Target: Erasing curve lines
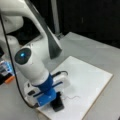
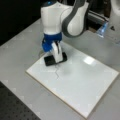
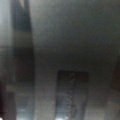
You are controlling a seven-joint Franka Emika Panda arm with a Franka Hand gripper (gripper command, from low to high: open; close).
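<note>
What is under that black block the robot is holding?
The black block sits on the white board, at one end of the thin wavy line. The pincer grips it. Any ink beneath the block is hidden.

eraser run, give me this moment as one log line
tool: on black eraser | eraser: on white board | curve lines: unerased beside eraser

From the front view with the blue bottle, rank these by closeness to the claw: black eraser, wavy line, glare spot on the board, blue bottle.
1. Black eraser: right at the claw, on the whiteboard.
2. Wavy line: just below the eraser.
3. Glare spot: at the board's back edge, to the view's right.
4. Blue bottle: off the board, top right.
</note>
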